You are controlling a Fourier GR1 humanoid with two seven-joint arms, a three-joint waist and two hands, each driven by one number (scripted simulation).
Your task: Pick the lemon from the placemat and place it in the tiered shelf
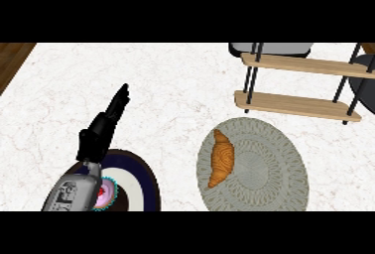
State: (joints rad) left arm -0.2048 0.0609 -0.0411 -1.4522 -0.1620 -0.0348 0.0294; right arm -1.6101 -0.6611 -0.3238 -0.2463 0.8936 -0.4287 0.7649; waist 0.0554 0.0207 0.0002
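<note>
Tabletop [168, 84]: pale marble, filling most of the view.
Tiered shelf [296, 103]: far right, two wooden boards on black rods; its right side runs out of view.
Placemat [275, 168]: round, grey, just in front of the shelf; its near rim is cut off.
Plate [143, 181]: dark-rimmed, lower left, partly hidden by the forearm.
Left hand [102, 126]: above the plate's far edge, fingers [119, 99] straight and released, holding nothing.
Croissant [222, 158]: lying on the placemat's left part.
Cupcake [107, 193]: on the plate, half hidden, hard to make out.
</note>
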